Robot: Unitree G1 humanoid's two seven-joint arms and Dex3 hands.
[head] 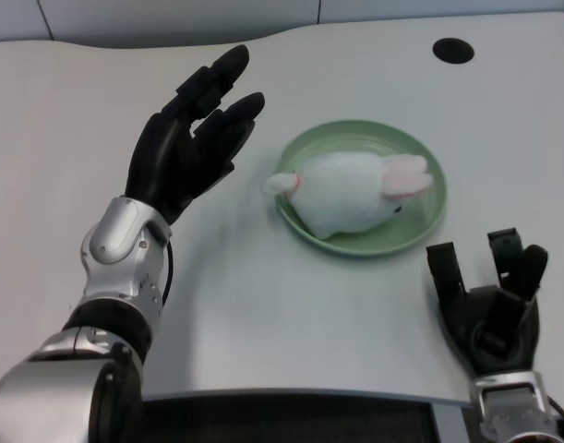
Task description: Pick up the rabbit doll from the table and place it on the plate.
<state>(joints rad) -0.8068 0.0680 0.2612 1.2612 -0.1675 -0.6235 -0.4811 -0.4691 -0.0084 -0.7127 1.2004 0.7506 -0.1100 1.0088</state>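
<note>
Left forearm (115, 268): silver casing, cut off by the lower left corner of the view, so only its forward section can be seen. Left hand (191, 138): black, raised above the white table (60, 129), fingers stretched out and slightly apart, pointing up and to the right. It grasps nothing and touches nothing; it stands near the plate but clear of it.

Plate (355, 138): pale green, round, with a shallow rim, set flat on the table right of centre. Rabbit doll (351, 194): white, lying on its side inside the plate. Its pink-lined ears point toward the plate's right rim. A small white part of the doll overhangs the left rim; whether it is a tail or a paw is hard to make out. The face shows a small black eye just below the ears.

Round black hole (453, 50): set in the table top near its far edge, beyond the plate.
</note>
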